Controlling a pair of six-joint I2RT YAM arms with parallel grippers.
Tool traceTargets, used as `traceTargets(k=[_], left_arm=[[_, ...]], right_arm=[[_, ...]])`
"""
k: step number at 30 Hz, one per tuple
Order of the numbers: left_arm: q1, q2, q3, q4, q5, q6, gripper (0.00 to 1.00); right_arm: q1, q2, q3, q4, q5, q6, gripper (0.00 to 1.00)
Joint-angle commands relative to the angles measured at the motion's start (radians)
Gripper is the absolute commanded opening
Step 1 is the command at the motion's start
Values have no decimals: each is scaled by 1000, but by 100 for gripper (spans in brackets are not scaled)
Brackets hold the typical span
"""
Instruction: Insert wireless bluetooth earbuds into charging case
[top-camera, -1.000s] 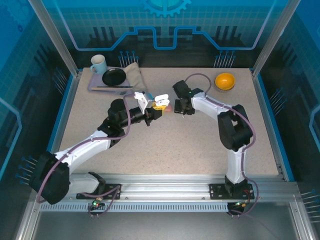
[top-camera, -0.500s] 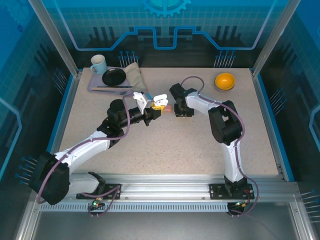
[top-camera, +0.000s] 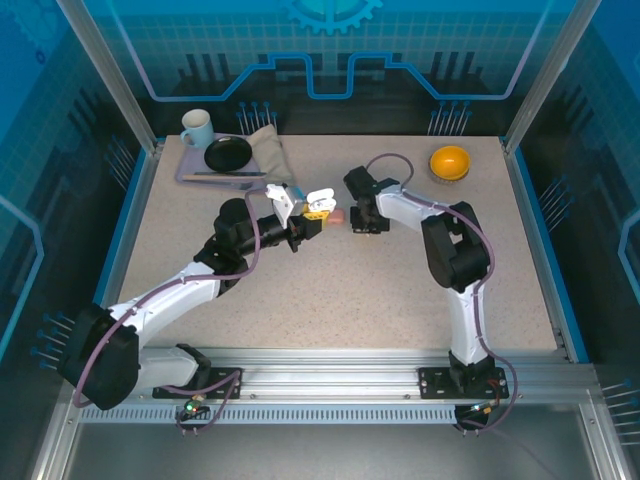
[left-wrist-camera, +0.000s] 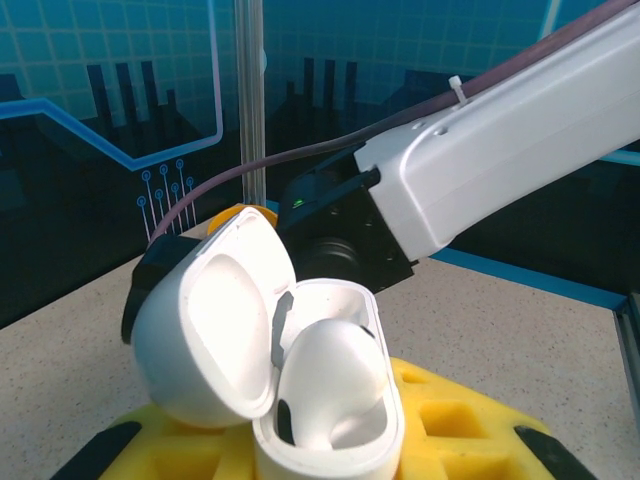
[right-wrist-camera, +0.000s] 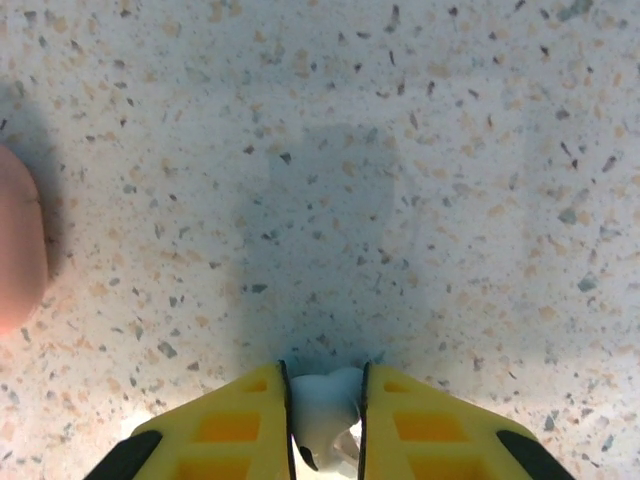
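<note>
The left claw (top-camera: 314, 214) is clenched on a small white rounded plastic charging case (left-wrist-camera: 388, 400). It holds the case near the middle of the speckled beige counter (top-camera: 300, 300), somewhat toward the far edge. Seen from the left wrist, the case sits between the claw's yellow fingers (left-wrist-camera: 470, 430). Its hinged lid (left-wrist-camera: 210, 330) is swung open and tilted to the left. One smooth white earbud (left-wrist-camera: 325, 375) is seated inside the case body.

The right claw (right-wrist-camera: 325, 380) points down at the counter, just right of the case. It is clenched on a second tiny white earbud (right-wrist-camera: 320, 410), pinched between its two yellow fingers. Whether this bud touches the counter cannot be told.

A salmon-pink rounded object (top-camera: 337, 215) lies on the counter between the two claws, close to both. It is larger than a bud.

In the far left corner of the counter, a lilac tray (top-camera: 190, 172) carries a pale blue mug (top-camera: 196, 127), a black round plate (top-camera: 228, 153) and a folded beige cloth (top-camera: 268, 152). An orange bowl (top-camera: 450, 161) stands near the far right corner, well apart from the claws.
</note>
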Motion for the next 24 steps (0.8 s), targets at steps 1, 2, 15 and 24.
traceTargets(k=[1,2,15,24], left_arm=[[9,-20,5,-1,-7,16,0],[9,-20,6,-3,-8,16,0],[9,-21,17,-5,-4,-1,0],[9,-31,20,-13,2,-7,0]], right_arm=[[-16,-79,-81,24,-101,32,17],[-15,-103,-108,45,-137,40,17],[24,-287,-456,348,-570,270,18],[16,-286,-542,312,-460,244,17]])
